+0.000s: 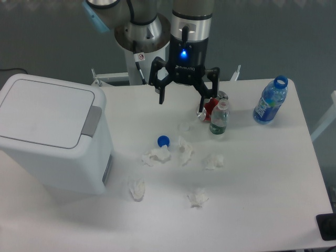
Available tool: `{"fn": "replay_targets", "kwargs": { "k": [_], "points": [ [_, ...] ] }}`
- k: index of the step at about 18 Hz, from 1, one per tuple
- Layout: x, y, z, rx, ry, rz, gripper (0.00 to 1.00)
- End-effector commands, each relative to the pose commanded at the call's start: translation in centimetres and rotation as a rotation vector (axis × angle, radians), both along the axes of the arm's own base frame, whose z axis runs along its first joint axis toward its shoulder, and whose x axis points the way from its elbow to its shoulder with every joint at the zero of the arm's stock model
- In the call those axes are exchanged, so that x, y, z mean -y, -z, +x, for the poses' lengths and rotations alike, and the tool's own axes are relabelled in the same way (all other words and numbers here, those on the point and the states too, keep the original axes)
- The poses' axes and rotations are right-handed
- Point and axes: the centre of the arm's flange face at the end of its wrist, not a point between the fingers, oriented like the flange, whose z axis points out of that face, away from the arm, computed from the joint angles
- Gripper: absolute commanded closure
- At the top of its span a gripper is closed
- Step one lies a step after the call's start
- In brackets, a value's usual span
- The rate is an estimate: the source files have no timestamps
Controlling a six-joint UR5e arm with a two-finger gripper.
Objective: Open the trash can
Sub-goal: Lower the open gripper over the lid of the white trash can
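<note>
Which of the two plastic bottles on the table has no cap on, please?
The blue-labelled bottle near the table's right edge: its blue-ringed mouth is open. The smaller green-labelled bottle beside the red can is capped.
</note>
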Motion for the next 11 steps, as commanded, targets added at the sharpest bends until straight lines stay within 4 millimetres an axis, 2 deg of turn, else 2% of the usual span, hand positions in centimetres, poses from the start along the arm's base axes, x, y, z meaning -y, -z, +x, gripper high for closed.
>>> {"fn": "replay_targets", "kwargs": {
  "k": [3, 11],
  "points": [
    [-0.6, -0.8, 0.2, -0.002, -0.024, 0.055, 0.00],
    [-4.4, -0.7, 3.7, -0.023, 0.071, 0.077, 0.00]
  ]
}}
